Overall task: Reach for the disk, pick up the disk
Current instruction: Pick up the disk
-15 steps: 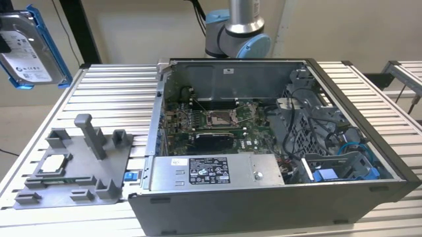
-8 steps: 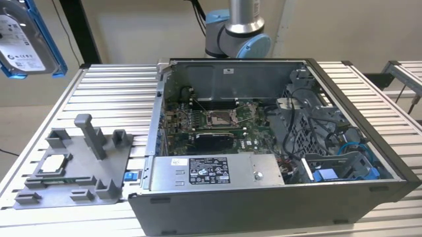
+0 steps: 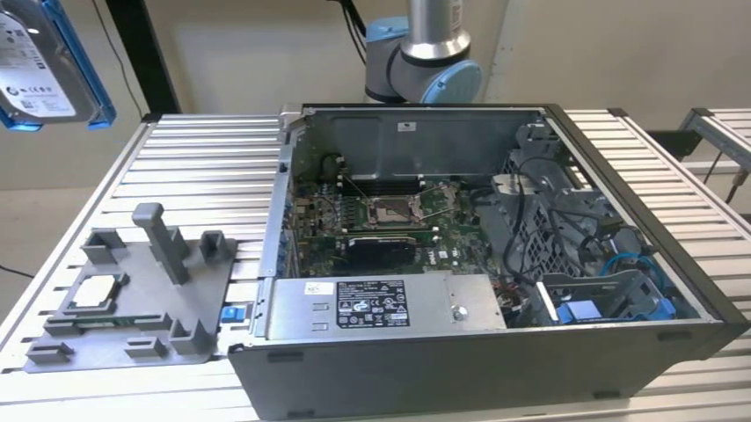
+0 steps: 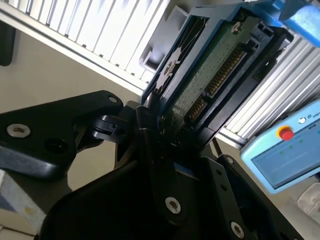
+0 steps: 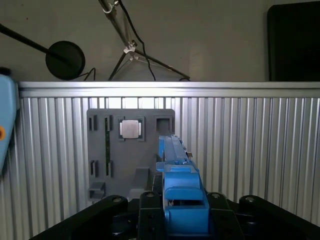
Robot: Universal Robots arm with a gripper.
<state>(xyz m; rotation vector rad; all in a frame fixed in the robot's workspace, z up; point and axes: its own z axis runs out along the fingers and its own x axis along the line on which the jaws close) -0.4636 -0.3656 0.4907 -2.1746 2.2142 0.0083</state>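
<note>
The disk (image 3: 45, 66) hangs in the air at about ten o'clock from the open computer case (image 3: 493, 264) in the exterior view, with its label toward the camera and blue rails along its edges, clear of the slatted table (image 3: 200, 158). In the second wrist view the gripper (image 4: 161, 120) is closed tight on one end of the disk, its black fingers (image 4: 147, 131) pressed against it and the green circuit board showing. A grey holder (image 3: 129, 299) sits at nine o'clock from the case, with a small chip (image 3: 97, 290) lying in it.
</note>
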